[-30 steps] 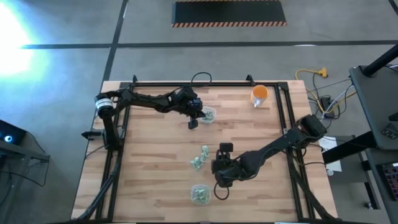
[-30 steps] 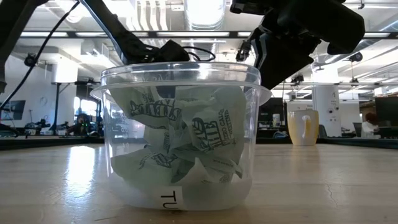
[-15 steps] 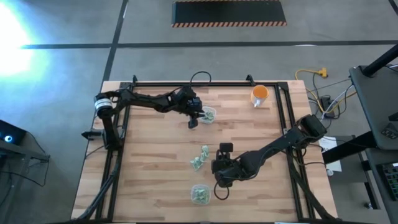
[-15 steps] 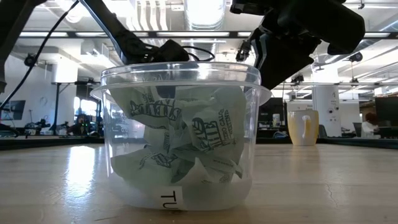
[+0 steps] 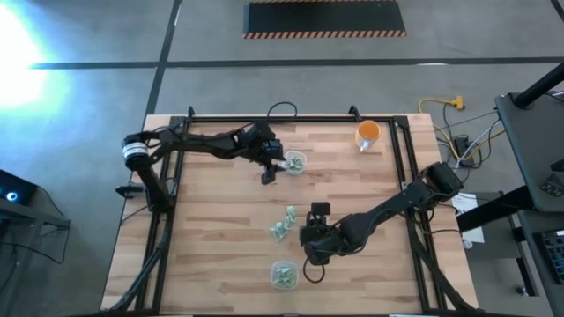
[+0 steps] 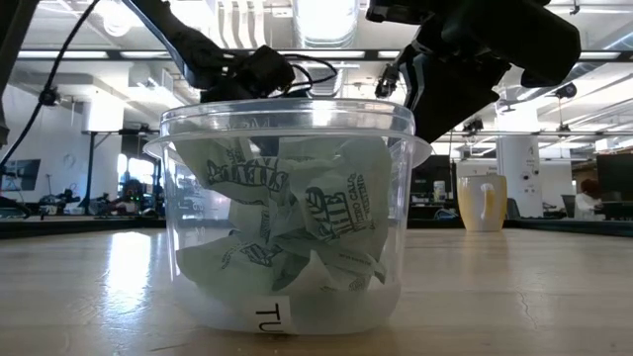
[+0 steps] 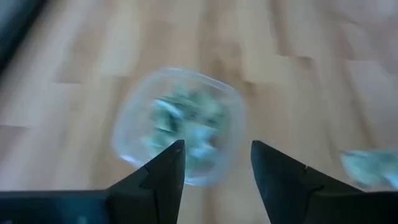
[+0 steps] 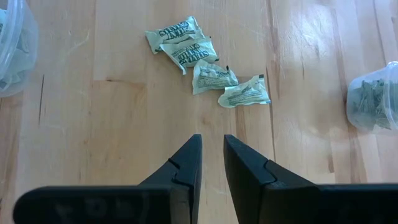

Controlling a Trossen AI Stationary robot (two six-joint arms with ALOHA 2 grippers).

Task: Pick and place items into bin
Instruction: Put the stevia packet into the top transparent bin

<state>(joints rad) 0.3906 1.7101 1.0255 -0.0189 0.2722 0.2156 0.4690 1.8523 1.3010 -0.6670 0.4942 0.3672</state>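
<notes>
Several small green-and-white wrapped items (image 8: 186,50) lie loose on the wooden table (image 5: 211,220) near its middle, seen in the high view as items (image 5: 284,222). A clear bin (image 5: 295,163) at the far middle holds some. A second bin (image 6: 287,218) near the front edge is packed with them. My left gripper (image 7: 214,162) is open just left of the far bin (image 7: 180,124), with nothing between its fingers. My right gripper (image 8: 212,155) hovers right of the loose items, its fingers a narrow gap apart and nothing between them.
An orange cup (image 5: 368,134) stands at the far right of the table. A black frame (image 5: 291,116) runs along the table's far edge and sides. The near bin (image 5: 283,275) sits just left of my right arm (image 5: 388,207).
My left gripper has opened part way. The bins and the loose items lie where they were.
</notes>
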